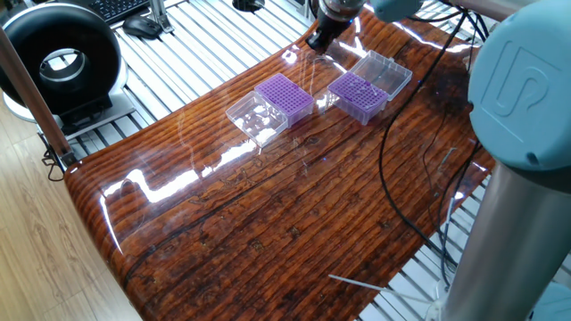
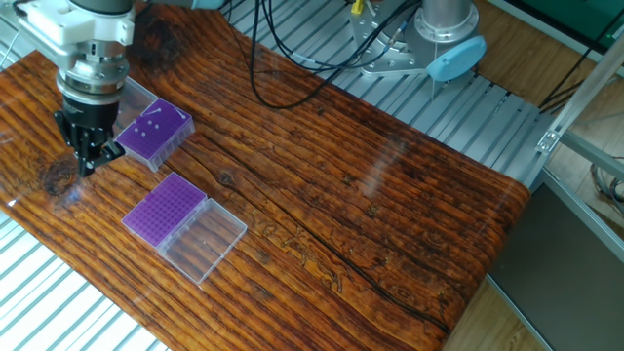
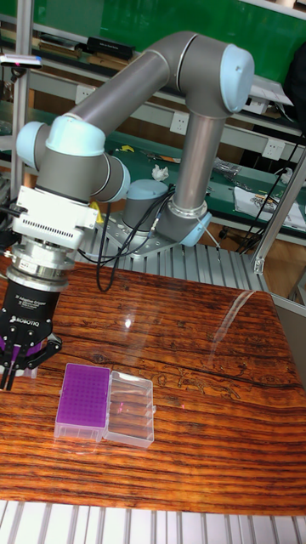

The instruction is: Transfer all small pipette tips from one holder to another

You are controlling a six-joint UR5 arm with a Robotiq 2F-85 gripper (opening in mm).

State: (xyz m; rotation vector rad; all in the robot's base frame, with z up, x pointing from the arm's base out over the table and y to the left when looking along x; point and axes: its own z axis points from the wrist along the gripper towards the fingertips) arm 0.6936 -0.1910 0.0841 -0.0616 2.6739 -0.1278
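Two purple tip holders lie on the wooden table. The nearer holder (image 2: 164, 205) (image 1: 285, 96) (image 3: 82, 395) carries a dense dotted grid of empty tip holes (image 2: 161, 200), and its clear lid (image 2: 207, 239) lies open beside it. The farther holder (image 2: 156, 132) (image 1: 357, 94) shows only a few pale tips (image 2: 151, 125). My gripper (image 2: 88, 161) (image 1: 321, 37) (image 3: 19, 365) points down just left of the farther holder, low over the wood. Its black fingertips look close together. Whether a tip sits between them is too small to see.
The farther holder's clear lid (image 1: 385, 71) lies open behind it, partly under my wrist. Black cables (image 2: 292, 58) trail over the table's back edge near the arm's base (image 2: 439, 39). The table edge (image 2: 29, 234) runs close to the gripper's left.
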